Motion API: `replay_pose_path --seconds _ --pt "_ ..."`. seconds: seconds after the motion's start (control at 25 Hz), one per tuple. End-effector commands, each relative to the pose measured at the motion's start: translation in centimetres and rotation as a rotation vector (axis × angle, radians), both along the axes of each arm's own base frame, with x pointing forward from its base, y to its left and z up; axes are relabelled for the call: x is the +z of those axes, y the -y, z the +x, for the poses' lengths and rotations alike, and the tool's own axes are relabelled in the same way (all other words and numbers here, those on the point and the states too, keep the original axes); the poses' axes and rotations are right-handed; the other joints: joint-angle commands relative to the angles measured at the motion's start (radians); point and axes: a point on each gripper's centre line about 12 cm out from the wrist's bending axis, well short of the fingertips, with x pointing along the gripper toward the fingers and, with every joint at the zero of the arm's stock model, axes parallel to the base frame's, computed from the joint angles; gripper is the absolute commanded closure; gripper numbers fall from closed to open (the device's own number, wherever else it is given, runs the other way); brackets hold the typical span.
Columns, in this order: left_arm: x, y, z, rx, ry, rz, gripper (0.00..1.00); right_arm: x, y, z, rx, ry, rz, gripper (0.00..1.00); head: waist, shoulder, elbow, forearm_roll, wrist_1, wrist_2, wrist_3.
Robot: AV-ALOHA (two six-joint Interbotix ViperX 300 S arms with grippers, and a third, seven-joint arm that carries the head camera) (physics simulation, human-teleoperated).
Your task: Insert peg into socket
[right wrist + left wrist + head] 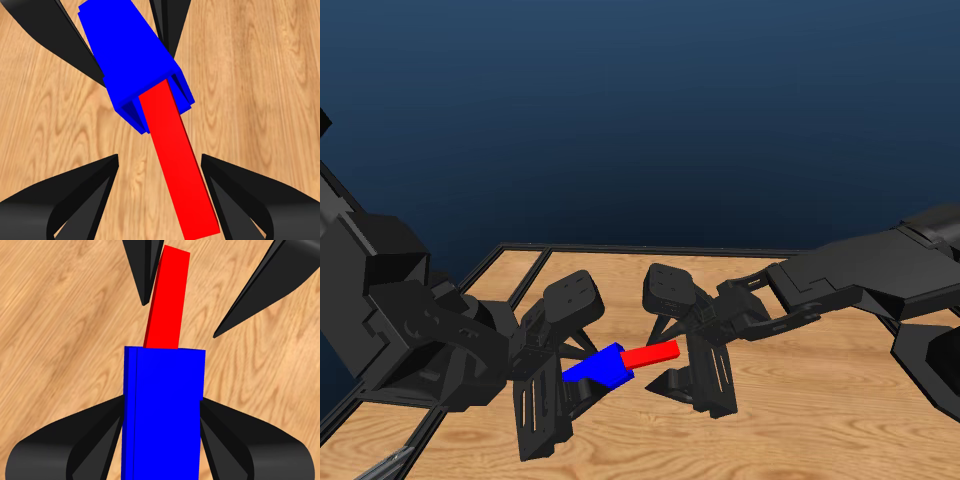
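Observation:
The blue socket (595, 368) hangs above the table, with my left gripper (575, 378) shut on it. In the left wrist view both jaws press the sides of the socket (165, 410). The red peg (652, 354) is held up by the socket, with my right gripper (686, 350) open around its far end. The right wrist view shows the peg (177, 165) running at a slight slant into the hollow square end of the socket (130, 55). In the left wrist view the peg (167, 300) sticks out of the socket's far end.
The wooden table (800, 430) lies under both grippers, with a dark frame (620, 248) along its far edge. Both black arms crowd the middle, grippers facing each other a short gap apart.

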Motion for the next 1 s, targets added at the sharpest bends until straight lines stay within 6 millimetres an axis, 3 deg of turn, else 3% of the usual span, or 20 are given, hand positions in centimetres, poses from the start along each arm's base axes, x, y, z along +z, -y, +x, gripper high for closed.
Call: replay_pose_path --seconds 0.04,0.12,0.24,0.48,0.52,0.56,0.72,0.8,0.88,1.0 --pt "1.5 -0.2 0.5 0.013 0.051 -0.02 1.0 1.9 -0.4 -1.6 -0.01 0.067 0.036 0.0 -0.001 -0.01 -0.019 0.0 -0.015 0.0 0.001" --pt "1.6 0.1 0.4 0.005 0.048 -0.014 1.0 1.6 -0.2 -2.7 -0.028 0.054 0.054 0.0 -0.001 -0.013 -0.019 0.0 -0.016 -0.001 0.0" --pt "1.1 -0.2 0.2 0.008 0.031 0.006 1.0 -0.4 0.8 -4.5 -0.076 0.007 0.078 0.0 -0.004 -0.015 -0.019 -0.003 -0.021 -0.008 -0.007" --pt "1.9 0.0 0.6 0.002 0.053 -0.006 1.0 -3.4 4.1 -7.0 -0.203 0.003 0.142 0.0 -0.01 -0.015 -0.021 -0.005 -0.025 -0.012 -0.011" --pt "2.2 0.2 0.7 -0.003 0.058 -0.007 1.0 -3.6 4.1 -7.0 -0.196 0.004 0.137 1.0 -0.011 -0.014 -0.022 -0.005 -0.026 -0.012 -0.009" --pt "1.1 -0.2 0.3 0.003 0.026 0.013 1.0 -3.4 3.9 -6.8 -0.183 0.017 0.13 1.0 -0.011 -0.013 -0.022 -0.005 -0.025 -0.011 -0.007" --pt "2.2 0.1 0.6 0.002 0.061 -0.025 1.0 -1.6 3.2 -5.4 -0.138 0.082 0.114 1.0 -0.017 -0.012 -0.021 -0.006 -0.019 -0.009 -0.006" --pt "0.7 -0.4 0.4 0.006 0.011 0.013 1.0 -0.4 2.5 -4.5 -0.112 0.112 0.108 1.0 -0.017 -0.012 -0.02 -0.006 -0.016 -0.008 -0.006" --pt "1.7 -0.1 0.8 -0.001 0.049 -0.014 1.0 0.9 1.8 -3.8 -0.087 0.145 0.102 1.0 -0.017 -0.012 -0.02 -0.006 -0.014 -0.008 -0.005" --pt "0.6 -0.3 0.5 0.0 0.014 0.001 1.0 2.1 1.1 -3.0 -0.064 0.166 0.095 1.0 -0.015 -0.013 -0.018 -0.005 -0.011 -0.008 -0.006"
